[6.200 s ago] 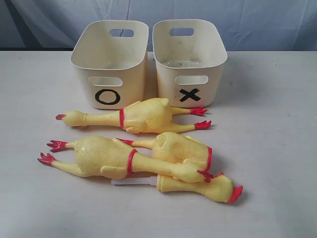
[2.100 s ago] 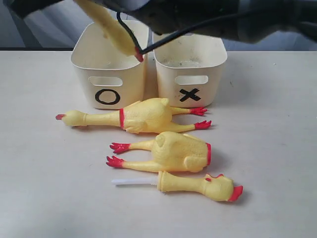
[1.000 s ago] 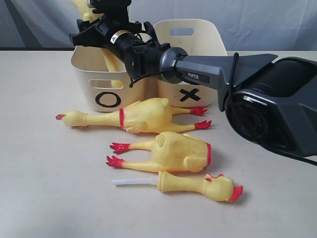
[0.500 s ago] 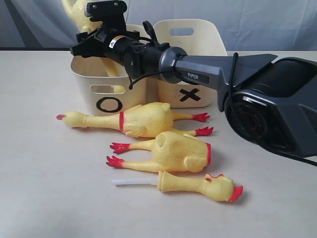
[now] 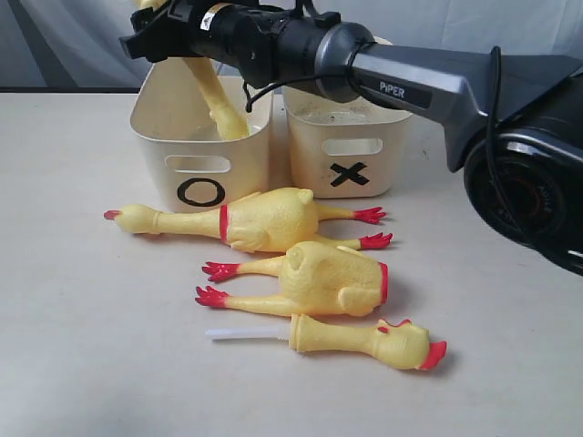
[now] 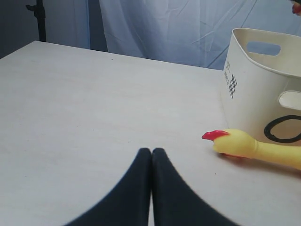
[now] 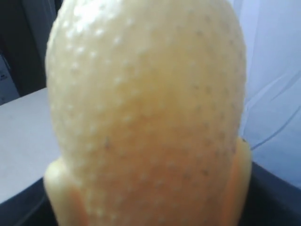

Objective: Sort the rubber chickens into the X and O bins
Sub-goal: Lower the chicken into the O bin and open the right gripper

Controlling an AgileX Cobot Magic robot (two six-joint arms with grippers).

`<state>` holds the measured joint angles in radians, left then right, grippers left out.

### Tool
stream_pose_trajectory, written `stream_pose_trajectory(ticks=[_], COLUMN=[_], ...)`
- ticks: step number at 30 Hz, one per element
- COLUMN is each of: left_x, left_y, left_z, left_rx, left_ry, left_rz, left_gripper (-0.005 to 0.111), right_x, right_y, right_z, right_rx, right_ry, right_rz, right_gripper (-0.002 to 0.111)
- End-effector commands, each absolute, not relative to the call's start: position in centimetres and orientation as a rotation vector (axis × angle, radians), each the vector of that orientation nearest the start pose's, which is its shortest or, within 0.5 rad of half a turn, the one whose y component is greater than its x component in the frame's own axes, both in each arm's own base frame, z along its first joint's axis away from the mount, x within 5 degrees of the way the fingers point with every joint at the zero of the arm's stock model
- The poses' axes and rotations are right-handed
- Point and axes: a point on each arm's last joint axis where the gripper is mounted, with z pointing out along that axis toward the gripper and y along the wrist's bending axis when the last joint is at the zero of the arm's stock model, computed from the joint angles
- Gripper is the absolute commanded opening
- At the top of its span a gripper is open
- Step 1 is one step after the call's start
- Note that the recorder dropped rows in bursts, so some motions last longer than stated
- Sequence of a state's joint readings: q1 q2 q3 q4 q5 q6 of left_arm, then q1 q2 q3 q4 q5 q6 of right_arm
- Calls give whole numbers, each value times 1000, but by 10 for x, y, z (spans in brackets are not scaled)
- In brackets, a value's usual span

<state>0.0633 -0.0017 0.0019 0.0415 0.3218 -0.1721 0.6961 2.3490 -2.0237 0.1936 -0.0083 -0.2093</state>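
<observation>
My right gripper [image 5: 171,27] reaches across above the O bin [image 5: 155,150], shut on a whole rubber chicken [image 5: 211,91] that hangs head down into that bin. In the right wrist view its pimpled yellow body [image 7: 146,108] fills the picture and hides the fingers. The X bin [image 5: 393,137] stands right of the O bin. In front of the bins lie another whole chicken [image 5: 264,218], the headless body [image 5: 323,278] and the head-neck piece [image 5: 364,339]. My left gripper [image 6: 151,151] is shut and holds nothing, low over the table, apart from the lying chicken's head [image 6: 231,142].
The black right arm [image 5: 428,77] spans the scene above the X bin, with its base at the right edge. The O bin's side [image 6: 256,89] stands beyond the left gripper. A white stem [image 5: 239,334] sticks out of the head-neck piece.
The right gripper took one whole chicken off the table and carried it over the O bin. In the last half second the gripper rose and the chicken's head rose higher in the bin.
</observation>
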Motion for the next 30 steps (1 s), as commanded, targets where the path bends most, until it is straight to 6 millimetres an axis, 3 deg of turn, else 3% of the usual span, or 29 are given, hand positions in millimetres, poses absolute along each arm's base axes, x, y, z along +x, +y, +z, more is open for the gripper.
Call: stream_pose_trajectory(ticks=[1,3,9,15,19,21,23,27,30], left_x=[54,54,54,54,54,54,54,54,54], left_y=[4,4,4,4,4,4,4,4,4], left_z=[185,185,185,185,185,185,185,185,185], left_rx=[-182,-182,-182,-182,-182,-182,-182,-182,-182], left_ry=[1788,1788,1788,1788,1788,1788,1788,1788,1788], left_rz=[-40,-40,-40,-40,-40,-40,-40,-40,-40], left_gripper=[0,0,0,0,0,0,0,0,0], right_x=[441,443,444,435,412,386,367,348,334], right_y=[347,345,345,341,330,319,313,323,336], right_z=[237,231,223,246,251,243,234,222,227], right_rx=[-656,-666,-673,-740,-1158,-1552,-1732,-1830,-1964], right_ry=[1771,1804,1819,1837,1948,2075,2216,2282,2151], right_rz=[445,438,433,412,265,236,266,202,-31], right_gripper=[82,88,88,88,88,88,88,85,82])
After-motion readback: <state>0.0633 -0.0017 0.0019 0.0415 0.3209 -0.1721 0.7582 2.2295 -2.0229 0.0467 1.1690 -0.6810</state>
